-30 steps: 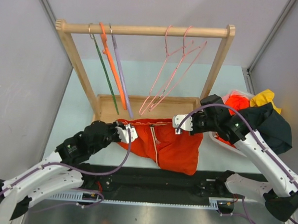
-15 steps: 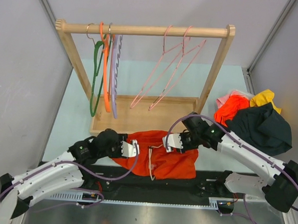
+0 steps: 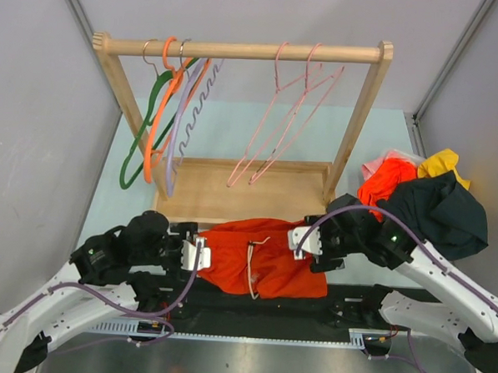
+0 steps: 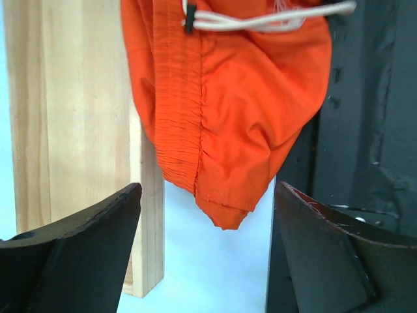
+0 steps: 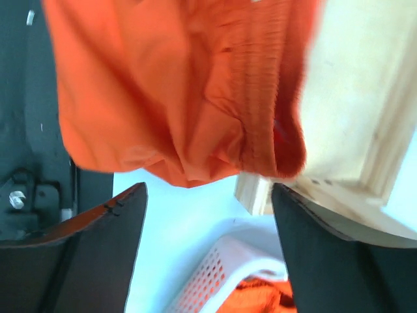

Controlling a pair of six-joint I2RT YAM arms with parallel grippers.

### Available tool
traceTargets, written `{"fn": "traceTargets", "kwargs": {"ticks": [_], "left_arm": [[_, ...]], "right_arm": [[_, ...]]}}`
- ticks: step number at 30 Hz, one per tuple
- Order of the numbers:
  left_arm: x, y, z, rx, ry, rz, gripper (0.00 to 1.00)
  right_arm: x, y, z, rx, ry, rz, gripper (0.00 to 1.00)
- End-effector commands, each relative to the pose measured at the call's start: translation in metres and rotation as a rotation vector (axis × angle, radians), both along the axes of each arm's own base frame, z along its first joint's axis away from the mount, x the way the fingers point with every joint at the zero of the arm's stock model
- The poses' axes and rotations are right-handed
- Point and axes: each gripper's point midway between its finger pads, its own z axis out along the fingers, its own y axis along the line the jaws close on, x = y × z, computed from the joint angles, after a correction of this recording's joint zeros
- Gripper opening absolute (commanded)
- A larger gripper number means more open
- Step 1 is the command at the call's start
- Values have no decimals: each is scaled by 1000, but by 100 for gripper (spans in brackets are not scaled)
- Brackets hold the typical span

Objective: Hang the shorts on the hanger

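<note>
The orange-red shorts (image 3: pixel 266 258) lie crumpled on the table in front of the wooden rack base (image 3: pixel 232 194), their white drawstring (image 4: pixel 260 19) showing. My left gripper (image 3: pixel 197 255) is open at their left end, and in its wrist view the shorts' corner (image 4: pixel 228 130) lies just beyond the fingertips, untouched. My right gripper (image 3: pixel 300 241) is open at their right end, with the shorts (image 5: pixel 176 98) ahead of its empty jaws. Two pale-pink wire hangers (image 3: pixel 268 141) hang on the rail above, with nothing on them.
Green, orange and lilac hangers (image 3: pixel 160 123) hang tilted at the rail's left end. A pile of dark green, orange and yellow clothes (image 3: pixel 432 209) sits at the right in a white basket (image 5: pixel 221 270). A black strip (image 3: pixel 259 304) runs along the near edge.
Both grippers opened and let go of the shorts, which dropped from the air onto the table. Both arms drew back and apart. The left-end hangers swung out.
</note>
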Motion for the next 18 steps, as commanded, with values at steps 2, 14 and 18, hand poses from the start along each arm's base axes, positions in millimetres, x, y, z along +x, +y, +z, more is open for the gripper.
{"fn": "traceTargets", "kwargs": {"ticks": [2, 14, 18], "left_arm": [[-3, -8, 56, -187, 41, 85, 88], [-8, -24, 125, -450, 104, 67, 96], [-9, -22, 127, -485, 122, 92, 96]], "right_arm": [[24, 16, 82, 295, 13, -303, 84], [82, 30, 270, 947, 111, -716, 80], [123, 23, 310, 1168, 294, -886, 75]]}}
